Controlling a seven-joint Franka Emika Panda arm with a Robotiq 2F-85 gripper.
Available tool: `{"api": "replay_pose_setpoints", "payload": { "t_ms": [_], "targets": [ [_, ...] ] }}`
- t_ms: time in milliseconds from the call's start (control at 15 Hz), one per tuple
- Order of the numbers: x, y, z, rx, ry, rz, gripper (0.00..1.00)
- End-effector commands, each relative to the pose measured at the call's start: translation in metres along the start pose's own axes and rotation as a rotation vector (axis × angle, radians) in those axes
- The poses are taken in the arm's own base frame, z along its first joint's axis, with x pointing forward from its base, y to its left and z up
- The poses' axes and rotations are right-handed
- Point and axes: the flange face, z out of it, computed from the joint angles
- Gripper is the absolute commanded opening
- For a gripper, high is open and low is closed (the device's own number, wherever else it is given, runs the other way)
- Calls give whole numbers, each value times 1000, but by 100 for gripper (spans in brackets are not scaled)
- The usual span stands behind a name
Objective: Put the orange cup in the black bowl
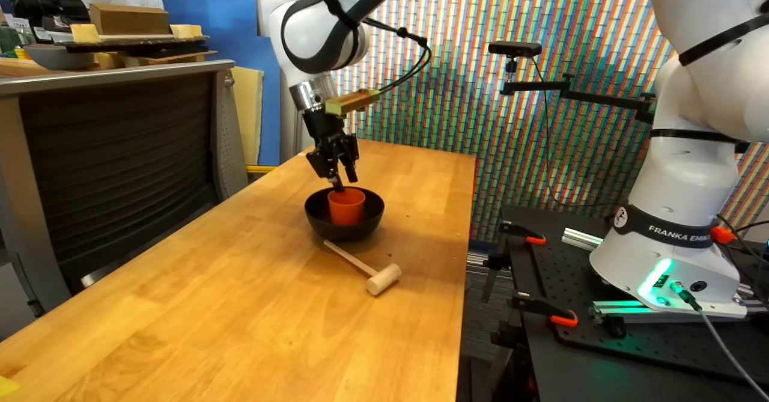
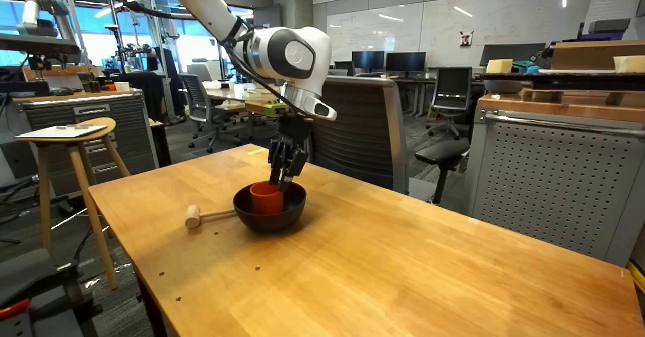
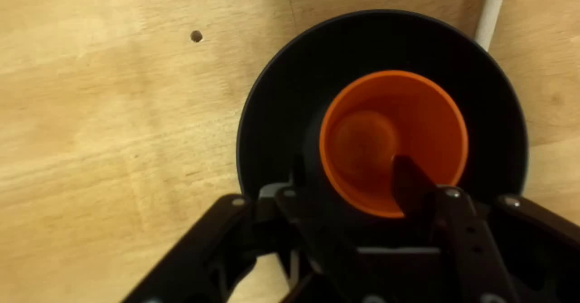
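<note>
The orange cup [image 1: 346, 210] stands roughly upright inside the black bowl [image 1: 345, 232] on the wooden table. Both also show in an exterior view, the cup [image 2: 267, 202] and the bowl [image 2: 270, 224]. In the wrist view I look down into the cup [image 3: 432, 126], with the bowl [image 3: 281, 122] all around it. My gripper [image 3: 348, 169] is open. One finger reaches over the rim into the cup, and the other is outside the cup, over the bowl. The cup's base is hidden by the bowl in both exterior views.
A light wooden mallet [image 1: 383, 278] lies on the table [image 1: 240, 306], its handle close to the bowl; it also shows in an exterior view [image 2: 211, 215]. A chair [image 2: 355, 130] stands at the table's edge. A clamped camera [image 1: 515, 48] stands near the arm's base.
</note>
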Motion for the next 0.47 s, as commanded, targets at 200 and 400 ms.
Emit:
{"api": "replay_pose_setpoints", "payload": {
  "t_ms": [200,400],
  "targets": [
    [-76,9,-142,-6,221,-145,100],
    [-65,6,-144,7,223,-117,100]
  ]
}}
